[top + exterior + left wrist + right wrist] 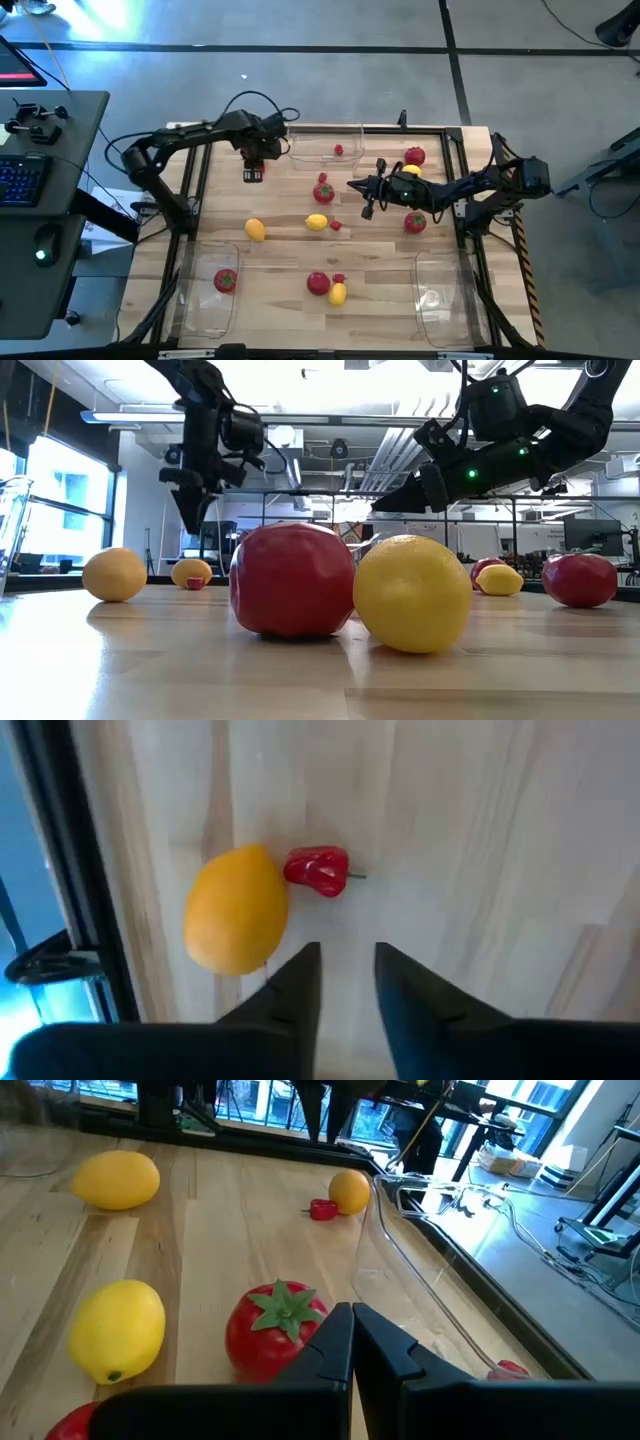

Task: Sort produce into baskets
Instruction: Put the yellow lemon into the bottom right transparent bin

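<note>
My left gripper point(253, 166) hangs open, pointing down, above an orange oval point(236, 910) and a small red berry point(318, 871) that lie side by side on the table at the far left. My right gripper point(366, 196) is shut and empty, held level above the table just right of a red tomato point(323, 192), which shows before its fingers in the right wrist view point(272, 1330). Three clear baskets stand on the table. The far one point(300, 152) holds a berry point(339, 150). The near left one point(200, 300) holds a tomato point(225, 281). The near right one point(440, 300) holds nothing.
Loose on the table are an orange oval point(255, 229), a lemon point(316, 222) with a berry point(335, 225), a tomato point(318, 283) beside a lemon point(338, 292), a tomato point(415, 222), and a tomato point(414, 156) with a lemon point(410, 171). A black frame point(462, 160) borders the table.
</note>
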Controlling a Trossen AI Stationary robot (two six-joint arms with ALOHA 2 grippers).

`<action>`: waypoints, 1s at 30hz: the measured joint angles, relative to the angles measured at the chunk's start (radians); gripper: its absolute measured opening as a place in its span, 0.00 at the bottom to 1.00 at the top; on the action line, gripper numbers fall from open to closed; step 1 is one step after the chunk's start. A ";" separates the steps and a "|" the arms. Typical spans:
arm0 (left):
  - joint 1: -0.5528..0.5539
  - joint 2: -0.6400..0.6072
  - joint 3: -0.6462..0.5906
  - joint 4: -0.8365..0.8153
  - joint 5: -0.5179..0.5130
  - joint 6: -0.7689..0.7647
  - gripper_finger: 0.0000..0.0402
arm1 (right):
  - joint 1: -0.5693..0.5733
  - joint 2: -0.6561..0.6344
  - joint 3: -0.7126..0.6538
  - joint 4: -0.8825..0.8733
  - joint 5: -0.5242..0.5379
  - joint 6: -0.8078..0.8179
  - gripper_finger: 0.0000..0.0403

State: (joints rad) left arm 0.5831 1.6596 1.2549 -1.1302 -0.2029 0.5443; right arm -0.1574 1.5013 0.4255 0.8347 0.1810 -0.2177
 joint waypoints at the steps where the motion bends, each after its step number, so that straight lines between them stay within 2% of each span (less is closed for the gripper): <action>1: -0.001 0.013 0.000 0.003 -0.014 0.008 0.27 | 0.000 0.000 0.000 -0.004 -0.004 0.001 0.00; 5: 0.006 0.065 0.000 0.024 -0.097 0.010 0.44 | 0.000 0.000 0.000 -0.011 -0.030 0.021 0.00; 8: 0.022 0.100 0.000 0.041 -0.107 -0.009 0.55 | 0.000 0.000 0.000 -0.016 -0.037 0.026 0.00; 13: 0.034 0.151 0.000 0.104 -0.191 -0.012 0.67 | 0.000 0.000 0.000 -0.015 -0.040 0.026 0.00; 17: 0.048 0.183 0.001 0.111 -0.195 0.000 0.71 | 0.000 0.000 0.000 -0.018 -0.040 0.026 0.00; 30: 0.098 0.213 0.001 0.153 -0.204 0.036 0.71 | 0.000 0.000 0.000 -0.022 -0.039 0.026 0.00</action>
State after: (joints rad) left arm 0.6815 1.8721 1.2556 -0.9772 -0.4068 0.5800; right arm -0.1574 1.5013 0.4255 0.8127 0.1417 -0.1917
